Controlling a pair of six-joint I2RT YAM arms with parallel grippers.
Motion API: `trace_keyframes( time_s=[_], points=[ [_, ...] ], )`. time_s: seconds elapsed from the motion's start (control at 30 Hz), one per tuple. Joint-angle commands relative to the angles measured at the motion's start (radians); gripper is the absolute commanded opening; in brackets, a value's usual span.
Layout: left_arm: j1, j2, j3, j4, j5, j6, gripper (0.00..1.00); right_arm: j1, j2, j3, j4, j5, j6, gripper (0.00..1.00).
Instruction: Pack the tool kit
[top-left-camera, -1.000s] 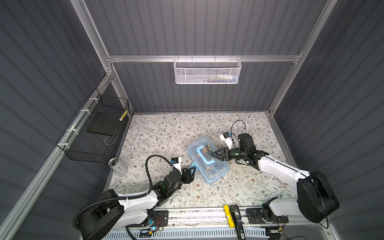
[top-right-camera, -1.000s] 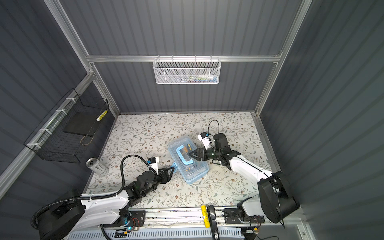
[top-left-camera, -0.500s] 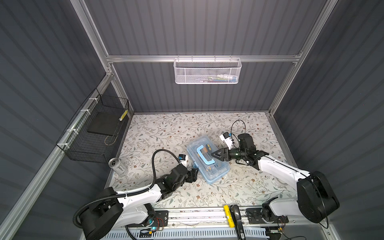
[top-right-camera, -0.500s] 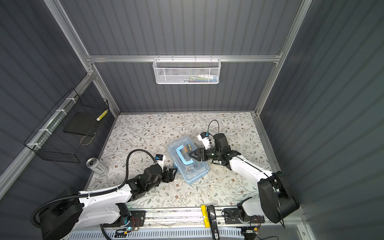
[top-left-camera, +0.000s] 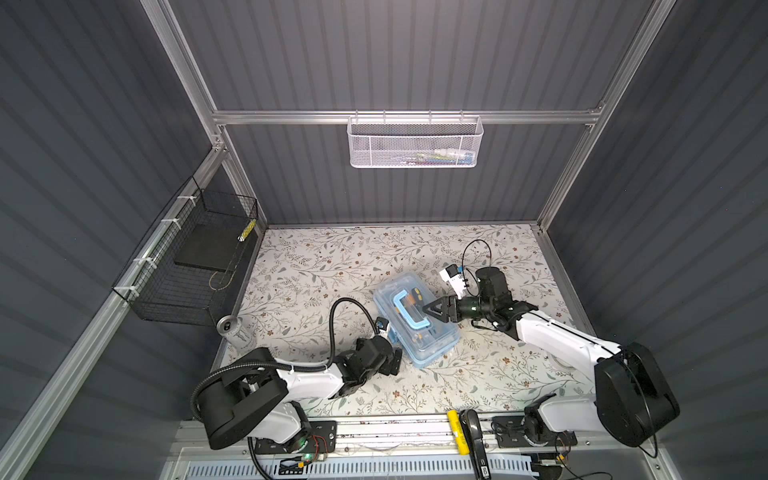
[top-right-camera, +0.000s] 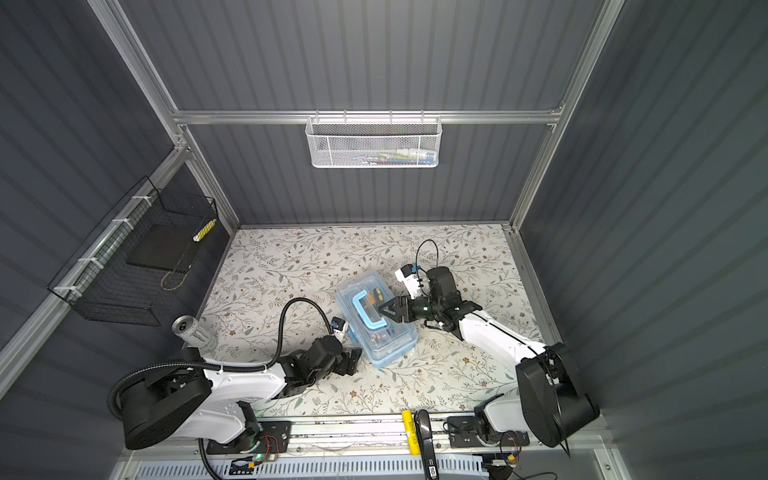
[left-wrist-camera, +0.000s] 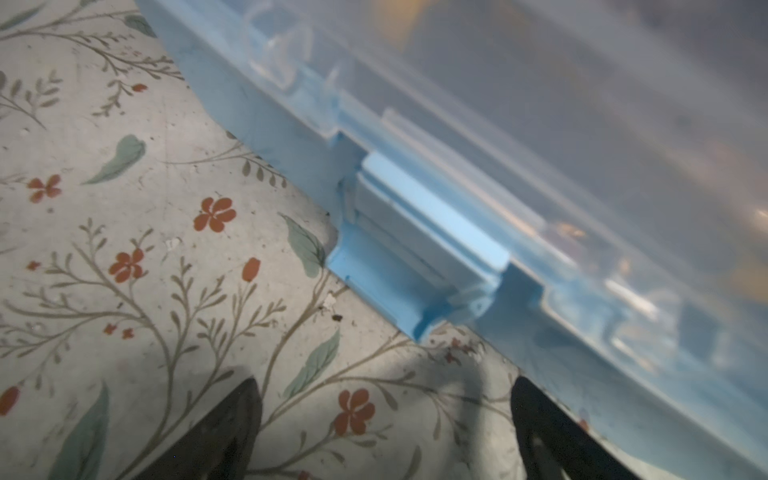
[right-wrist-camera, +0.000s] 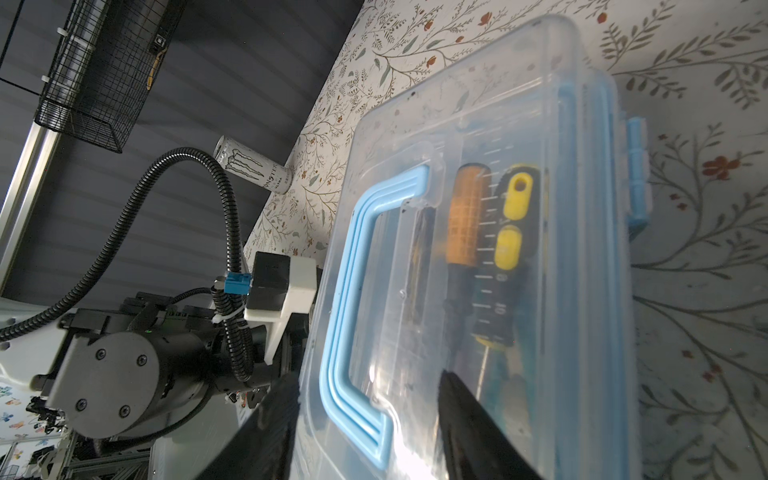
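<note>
The kit (top-left-camera: 417, 322) sits skewed in the middle of the counter (top-left-camera: 332, 257), with its clear lid (right-wrist-camera: 519, 124) down on the blue base (left-wrist-camera: 257, 124) and the handle (right-wrist-camera: 347, 299) folded flat on top. Through the lid you can see two screwdrivers side by side, an orange-handled one (right-wrist-camera: 467, 216) and a yellow-and-black one (right-wrist-camera: 511, 232).

The left fingers (top-left-camera: 397, 360) are low on the counter, just beside the kit's near-left side. Seen from the left wrist, those fingers (left-wrist-camera: 224, 432) are spread wide with nothing between them but flowered counter. The blue latch (left-wrist-camera: 415, 249) is right ahead of them, and there's no contact with it. One finger is close up against the base's edge, but I can't tell whether it touches.

The right fingers (top-left-camera: 432, 309) reach in from the right, over the lid. The right wrist view shows them parted, one either side of a leg of the handle, with a gap on both sides, so they aren't clamped on it. Whether the tips press on the lid, I can't tell.

Over at the left edge a can (top-left-camera: 235, 328) stands upright on the counter, well apart from the kit. A black wire basket (top-left-camera: 187, 266) hangs on the left wall and a white mesh basket (top-left-camera: 415, 143) hangs on the far wall's rail.
</note>
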Motion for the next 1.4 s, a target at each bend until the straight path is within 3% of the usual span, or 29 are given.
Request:
trace_keyframes(
  time_s=[0.0, 0.23, 0.73, 1.17, 1.37],
  points=[
    [-0.001, 0.026, 0.021, 0.042, -0.108, 0.035, 0.96, -0.004, -0.004, -0.033, -0.066, 0.027, 0.002, 0.57],
    [0.0, 0.032, 0.057, -0.061, -0.275, -0.017, 0.95, -0.004, -0.012, -0.042, -0.063, 0.029, 0.008, 0.57],
    [-0.001, -0.129, 0.028, -0.278, -0.39, -0.13, 0.93, -0.003, 0.007, -0.033, -0.046, 0.019, 0.014, 0.57],
    [0.001, -0.313, -0.066, -0.033, -0.296, -0.155, 0.93, -0.004, 0.006, -0.037, -0.037, 0.014, 0.016, 0.56],
    [0.002, -0.293, -0.048, -0.007, -0.242, -0.198, 0.86, -0.003, 0.013, -0.037, -0.029, 0.005, 0.018, 0.56]
  ],
)
